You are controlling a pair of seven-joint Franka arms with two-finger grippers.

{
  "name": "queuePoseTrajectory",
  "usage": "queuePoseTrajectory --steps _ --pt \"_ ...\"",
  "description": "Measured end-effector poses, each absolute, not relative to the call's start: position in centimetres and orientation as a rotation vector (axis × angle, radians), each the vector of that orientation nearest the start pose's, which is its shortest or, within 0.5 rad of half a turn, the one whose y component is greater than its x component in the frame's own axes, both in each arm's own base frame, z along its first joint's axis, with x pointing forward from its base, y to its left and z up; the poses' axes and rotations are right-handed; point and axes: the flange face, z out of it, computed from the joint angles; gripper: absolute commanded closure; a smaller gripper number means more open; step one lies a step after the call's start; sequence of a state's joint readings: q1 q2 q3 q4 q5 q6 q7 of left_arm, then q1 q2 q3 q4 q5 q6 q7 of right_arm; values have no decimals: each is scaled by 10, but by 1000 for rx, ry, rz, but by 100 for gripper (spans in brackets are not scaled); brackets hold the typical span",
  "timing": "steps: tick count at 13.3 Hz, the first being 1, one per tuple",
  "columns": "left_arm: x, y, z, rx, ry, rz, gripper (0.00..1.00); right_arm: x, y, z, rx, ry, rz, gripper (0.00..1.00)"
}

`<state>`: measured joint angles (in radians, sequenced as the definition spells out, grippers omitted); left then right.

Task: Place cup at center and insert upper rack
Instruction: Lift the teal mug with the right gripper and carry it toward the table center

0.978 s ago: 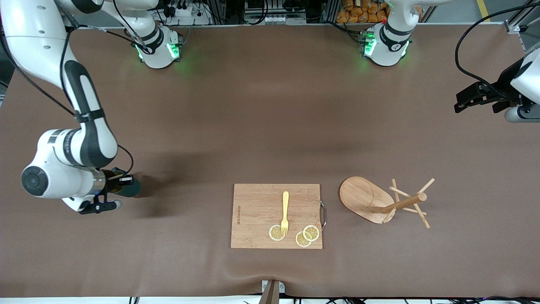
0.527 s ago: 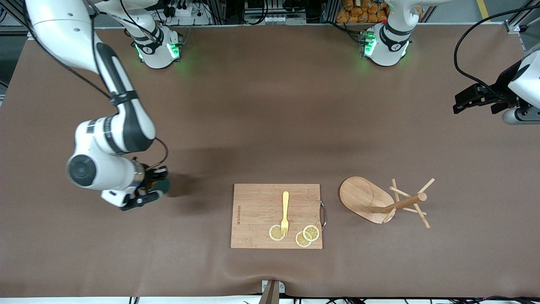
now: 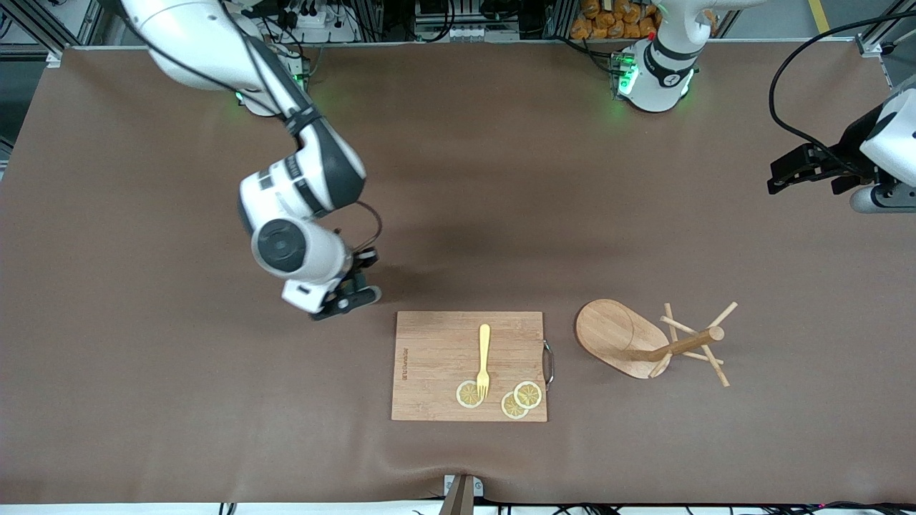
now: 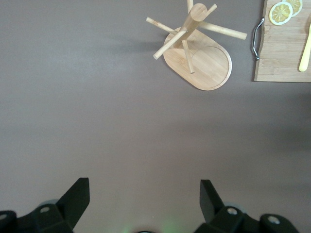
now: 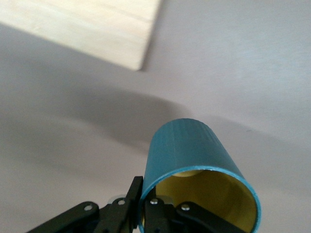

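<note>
A brown mat [image 3: 458,214] covered the table, with cables and racks along the edge where the arm bases stood. The right gripper [image 3: 351,286] hung over bare mat, just off the board's [image 3: 469,365] corner at the right arm's end. Its fingers [image 5: 146,213] were pinched shut on the cup's [image 5: 194,165] rim, one finger outside the ribbed teal wall and one against the yellow inside; the cup hung clear of the mat with the board corner [image 5: 131,48] close by. On the board lay a yellow fork [image 3: 484,360] with its tines on one lemon slice [image 3: 469,394], and two more slices [image 3: 521,400] overlapped beside it. The rack [image 3: 644,342] stood upright just off the board's handle end, its post pointing up. The left gripper [image 3: 787,172] waited high over the left arm's end, fingers [image 4: 73,199] spread wide and holding nothing.
</note>
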<state>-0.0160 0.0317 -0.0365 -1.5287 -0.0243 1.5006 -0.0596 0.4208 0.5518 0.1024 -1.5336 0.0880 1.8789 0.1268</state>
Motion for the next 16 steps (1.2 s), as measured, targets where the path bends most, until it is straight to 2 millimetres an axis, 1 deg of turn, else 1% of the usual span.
queuePoseTrajectory --steps 3,5,7,9,10,11,14,16 --pt "557 -32 619 -3162 -10 101 0 545 398 324 -2984 -689 383 100" --pt "557 -31 618 -3162 -10 104 0 516 436 324 -2961 -784 394 100" --pt "558 -31 617 -3162 -11 107 0 488 467 323 -2940 -874 402 100" --pt "558 -31 616 -3161 -11 110 0 461 492 319 -2930 -938 416 100" --pt "558 -31 616 -3161 -11 110 0 452 500 315 -2950 -906 429 100" --pt "558 -31 615 -3161 -11 111 0 448 503 308 -2977 -847 445 100" --pt "559 -31 615 -3161 -11 113 0 451 508 279 -3011 -727 432 100" --pt "559 -31 615 -3161 -12 112 0 446 517 261 -3034 -636 413 100"
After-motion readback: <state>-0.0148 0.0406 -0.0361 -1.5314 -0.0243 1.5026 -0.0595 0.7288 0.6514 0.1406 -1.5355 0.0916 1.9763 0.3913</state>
